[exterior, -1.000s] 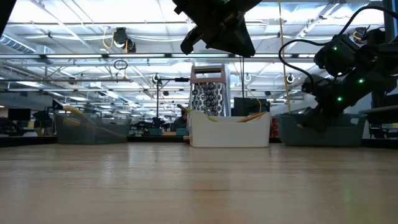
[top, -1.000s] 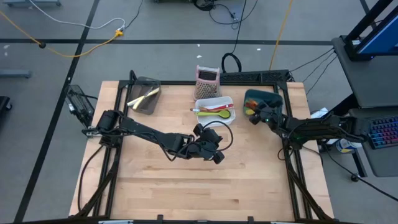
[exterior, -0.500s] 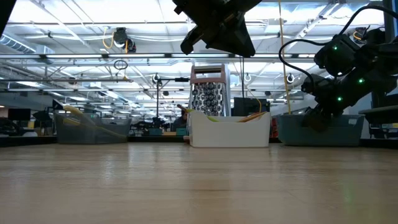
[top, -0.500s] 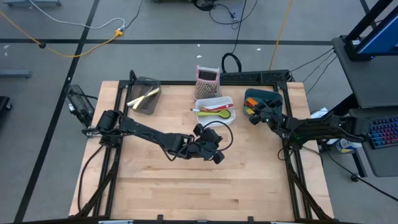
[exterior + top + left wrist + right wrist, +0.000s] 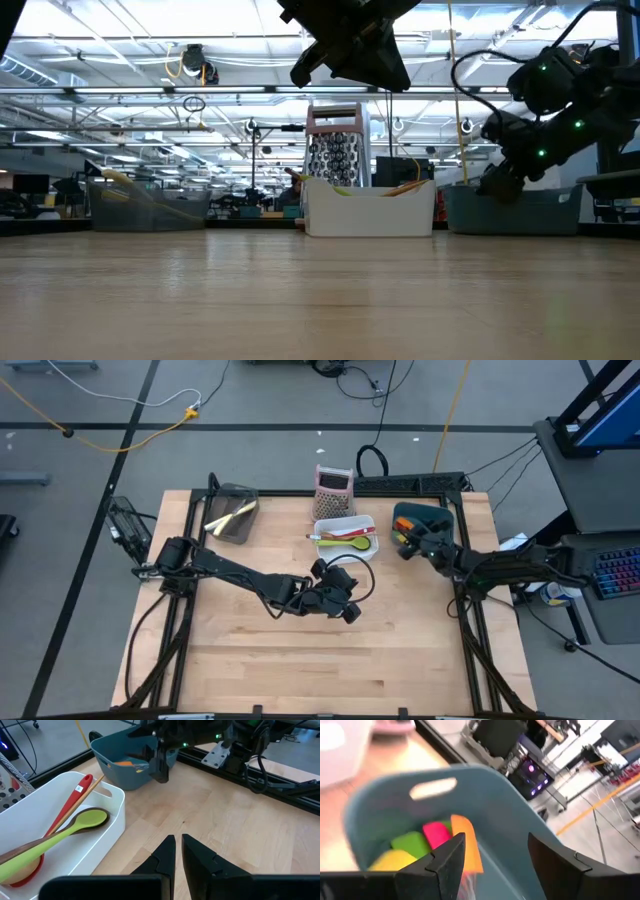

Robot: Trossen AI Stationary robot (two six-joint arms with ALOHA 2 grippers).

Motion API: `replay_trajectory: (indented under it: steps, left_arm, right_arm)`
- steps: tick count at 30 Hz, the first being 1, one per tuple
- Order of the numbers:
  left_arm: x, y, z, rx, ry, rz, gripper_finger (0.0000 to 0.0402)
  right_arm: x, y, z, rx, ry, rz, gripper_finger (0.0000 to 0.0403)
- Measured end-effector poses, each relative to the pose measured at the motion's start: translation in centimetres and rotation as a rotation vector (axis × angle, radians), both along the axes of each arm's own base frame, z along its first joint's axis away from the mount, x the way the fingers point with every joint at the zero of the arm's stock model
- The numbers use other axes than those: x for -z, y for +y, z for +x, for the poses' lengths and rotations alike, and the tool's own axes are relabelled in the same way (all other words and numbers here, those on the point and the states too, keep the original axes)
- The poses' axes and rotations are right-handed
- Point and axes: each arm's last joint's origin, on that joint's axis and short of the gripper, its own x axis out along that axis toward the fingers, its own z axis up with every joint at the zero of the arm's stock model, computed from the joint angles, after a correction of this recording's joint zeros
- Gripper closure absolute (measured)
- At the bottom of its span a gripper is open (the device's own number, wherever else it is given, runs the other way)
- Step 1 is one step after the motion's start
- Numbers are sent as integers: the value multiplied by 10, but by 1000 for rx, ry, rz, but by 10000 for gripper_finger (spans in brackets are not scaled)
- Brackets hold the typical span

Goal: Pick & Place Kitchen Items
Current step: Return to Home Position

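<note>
My left gripper (image 5: 178,840) hangs shut above the bare wooden table (image 5: 300,660), near the white bin (image 5: 117,795), with nothing between its fingers. That bin holds a green spoon (image 5: 75,827), a red spoon (image 5: 70,805) and a wooden spoon. My right gripper (image 5: 495,842) stands open over the teal bin (image 5: 395,805) at the table's far right. Yellow (image 5: 395,860), green (image 5: 410,842), pink (image 5: 436,832) and orange (image 5: 465,840) spatula heads lie in that bin. The orange head shows just behind one finger, and nothing is between the fingers.
A dark mesh bin (image 5: 232,515) with pale utensils sits at the far left. The pink-and-silver grater (image 5: 333,485) stands upright behind the white bin (image 5: 345,532). A black frame rail (image 5: 465,610) runs along the right edge. The near half of the table is bare wood.
My right gripper has tipped up slightly over the teal bin, still open.
</note>
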Motion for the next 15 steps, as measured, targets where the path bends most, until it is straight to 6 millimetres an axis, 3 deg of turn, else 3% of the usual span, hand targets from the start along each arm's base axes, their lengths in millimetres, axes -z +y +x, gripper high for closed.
replay_trajectory:
  steps: [10, 15]
  left_arm:
    - [0, -1, 0, 2, 5, 1, 364]
    - [1, -3, 0, 70, 22, -26, 364]
  right_arm:
    - [-26, 24, 15, -192, -222, -93, 193]
    - [-34, 37, 21, -415, -305, -67, 193]
